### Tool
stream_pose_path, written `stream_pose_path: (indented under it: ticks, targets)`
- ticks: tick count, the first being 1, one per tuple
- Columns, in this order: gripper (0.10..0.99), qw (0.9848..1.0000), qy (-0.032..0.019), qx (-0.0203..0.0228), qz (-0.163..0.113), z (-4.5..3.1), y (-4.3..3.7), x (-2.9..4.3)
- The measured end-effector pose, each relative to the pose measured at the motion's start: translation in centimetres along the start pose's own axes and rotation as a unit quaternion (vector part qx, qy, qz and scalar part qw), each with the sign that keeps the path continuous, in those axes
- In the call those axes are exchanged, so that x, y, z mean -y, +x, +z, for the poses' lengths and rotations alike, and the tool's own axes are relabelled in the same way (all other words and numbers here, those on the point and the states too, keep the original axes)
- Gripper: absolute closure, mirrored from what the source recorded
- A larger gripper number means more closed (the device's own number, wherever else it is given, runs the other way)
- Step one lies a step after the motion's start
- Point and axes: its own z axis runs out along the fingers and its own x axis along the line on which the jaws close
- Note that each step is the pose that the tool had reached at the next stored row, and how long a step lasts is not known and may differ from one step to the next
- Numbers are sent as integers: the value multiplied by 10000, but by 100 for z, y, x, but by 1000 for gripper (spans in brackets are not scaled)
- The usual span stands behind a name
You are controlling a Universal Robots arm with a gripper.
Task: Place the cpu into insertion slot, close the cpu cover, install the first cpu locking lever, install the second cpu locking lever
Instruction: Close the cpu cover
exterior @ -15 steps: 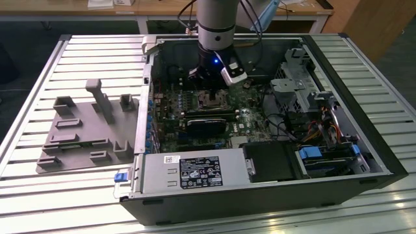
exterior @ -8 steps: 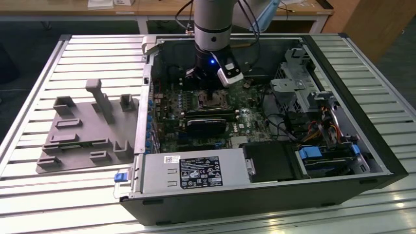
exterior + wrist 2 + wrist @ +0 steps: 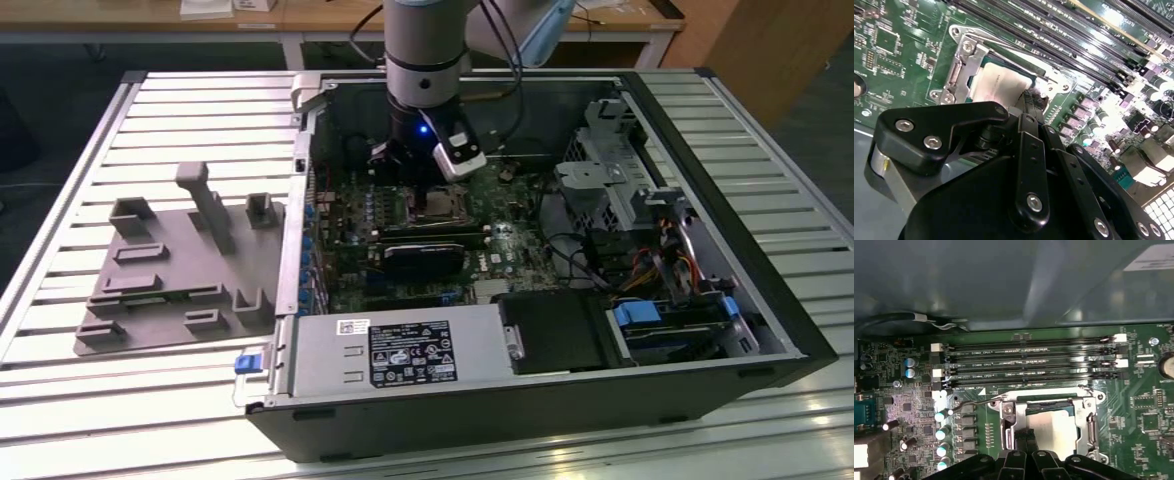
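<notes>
The cpu lies flat in the insertion slot on the green motherboard, its pale silver top facing up. The cpu cover is down over it as a silvery frame around the chip. A thin wire locking lever juts out sideways from the socket corner. My gripper hangs just above the socket's edge, and its dark fingers are shut together beside the chip with nothing visible between them. In the exterior view the gripper is low inside the open computer case.
Long black memory slots run close beside the socket. A black card lies just in front of it. A grey power supply, a drive cage and cables crowd the case. A grey fixture sits on the slatted table.
</notes>
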Motion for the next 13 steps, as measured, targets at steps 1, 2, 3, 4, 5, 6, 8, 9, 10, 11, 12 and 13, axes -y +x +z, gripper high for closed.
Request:
stream_pose_path:
  ticks: [1,2,3,4,5,6,8,9,10,11,12,13]
  targets:
    - [980,10000,0,0,0,8,7,1]
    - [980,10000,-1,0,0,14,14,2]
    - [980,10000,-2,-1,0,18,23,3]
    - [980,10000,-3,0,0,20,33,4]
    - [980,10000,-3,0,0,22,48,5]
    - [980,10000,-3,0,0,24,59,5]
    - [980,10000,-3,0,0,30,72,7]
    - [980,10000,-2,-1,0,36,73,7]
    - [980,10000,0,-2,0,41,73,8]
    - [980,10000,0,-2,0,42,74,9]
    - [980,10000,0,-2,0,43,74,8]
    - [980,10000,-1,-2,0,44,73,8]
